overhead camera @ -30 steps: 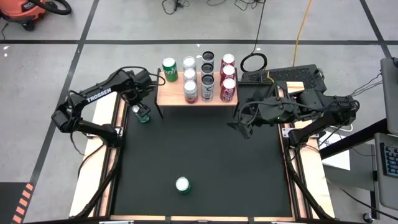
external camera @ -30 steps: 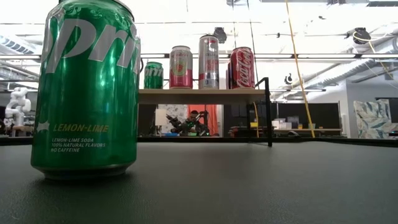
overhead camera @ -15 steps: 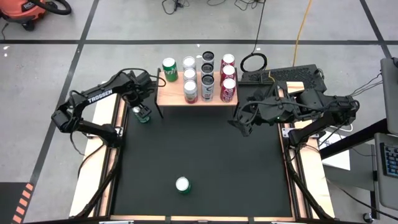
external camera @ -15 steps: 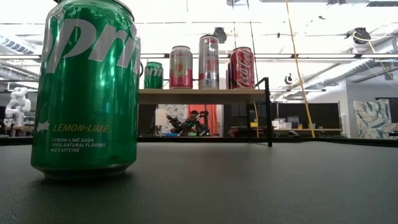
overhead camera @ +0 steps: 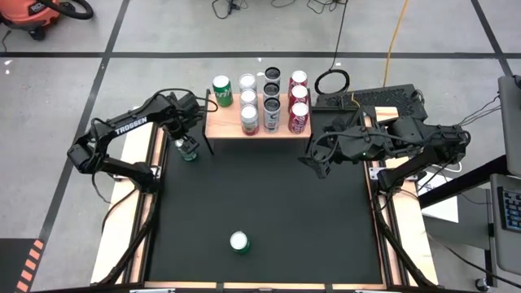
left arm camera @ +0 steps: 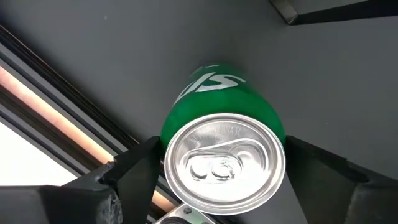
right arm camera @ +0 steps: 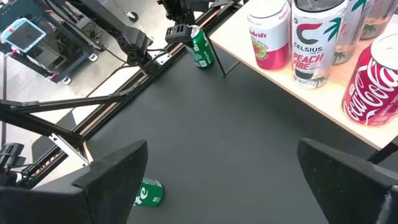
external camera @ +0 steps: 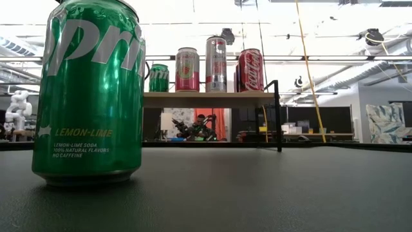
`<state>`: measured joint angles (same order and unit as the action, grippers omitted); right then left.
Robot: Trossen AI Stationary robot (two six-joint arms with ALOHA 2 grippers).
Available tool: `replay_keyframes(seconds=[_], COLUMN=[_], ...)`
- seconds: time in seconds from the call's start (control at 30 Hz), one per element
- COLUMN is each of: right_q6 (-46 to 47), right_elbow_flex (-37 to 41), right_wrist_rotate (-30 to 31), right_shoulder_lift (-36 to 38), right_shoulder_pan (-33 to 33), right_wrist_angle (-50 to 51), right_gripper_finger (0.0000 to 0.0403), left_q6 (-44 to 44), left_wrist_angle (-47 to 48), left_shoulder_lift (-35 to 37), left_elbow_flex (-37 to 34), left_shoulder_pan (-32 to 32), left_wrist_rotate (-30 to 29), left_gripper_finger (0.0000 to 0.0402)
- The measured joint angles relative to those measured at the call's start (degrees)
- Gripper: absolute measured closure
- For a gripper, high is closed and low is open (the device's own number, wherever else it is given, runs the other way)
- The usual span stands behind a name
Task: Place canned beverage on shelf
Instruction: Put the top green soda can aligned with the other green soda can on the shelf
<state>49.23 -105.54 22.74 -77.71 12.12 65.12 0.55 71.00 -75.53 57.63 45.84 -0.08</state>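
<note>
One upright green can sits squarely between your left gripper's spread jaws on the tabletop, just beside the shelf's left end; right gripper, jaws spread, hangs farther off.

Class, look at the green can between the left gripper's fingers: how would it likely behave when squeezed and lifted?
The green can looks smooth and round, so it may slip or twist between the left gripper fingers. Its tab seems unopened, so it is probably full and fairly heavy. Standing upright on the table, a sideways nudge could tip it.
</note>
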Motion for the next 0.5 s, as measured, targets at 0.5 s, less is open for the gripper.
replay_keyframes(seconds=[0.5], right_q6=[-0.08], right_elbow_flex=[0.00], right_wrist_rotate=[-0.02], right_shoulder_lift=[0.00], right_shoulder_pan=[0.00], right_wrist_angle=[-0.04], right_gripper_finger=[0.0012], left_q6=[-1.17], left_wrist_angle=[-0.13], left_shoulder_lift=[0.00], left_elbow_flex=[0.07], left_shoulder_pan=[0.00], left_wrist_rotate=[1.51], left_gripper_finger=[0.0093])
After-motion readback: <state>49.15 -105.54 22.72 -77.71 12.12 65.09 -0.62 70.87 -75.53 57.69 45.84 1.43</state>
